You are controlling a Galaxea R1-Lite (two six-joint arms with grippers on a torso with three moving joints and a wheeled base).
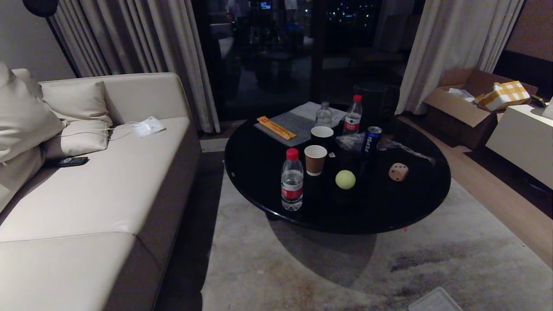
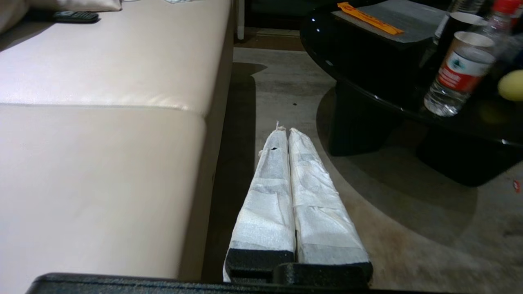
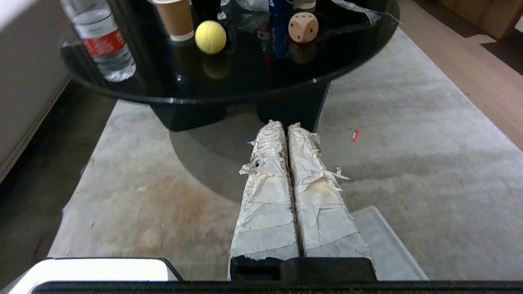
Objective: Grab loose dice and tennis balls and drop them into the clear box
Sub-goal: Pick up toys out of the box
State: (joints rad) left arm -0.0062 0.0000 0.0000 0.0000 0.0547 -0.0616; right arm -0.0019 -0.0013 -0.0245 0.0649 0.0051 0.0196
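A yellow-green tennis ball (image 1: 345, 179) (image 3: 210, 36) and a tan wooden die (image 1: 398, 172) (image 3: 303, 27) lie on the near part of a round black table (image 1: 389, 216). The ball also shows at the edge of the left wrist view (image 2: 511, 85). The clear box (image 1: 436, 301) (image 3: 386, 245) sits on the rug in front of the table, just under my right arm. My left gripper (image 2: 284, 130) hangs shut and empty over the rug between sofa and table. My right gripper (image 3: 284, 124) is shut and empty, short of the table's edge. Neither arm shows in the head view.
The table also carries a water bottle (image 1: 292, 180), two paper cups (image 1: 315, 159), a Pepsi can (image 1: 371, 139), more bottles and a grey mat with an orange strip (image 1: 276, 128). A beige sofa (image 1: 86, 194) runs along the left. An open cardboard box (image 1: 466, 103) stands at the far right.
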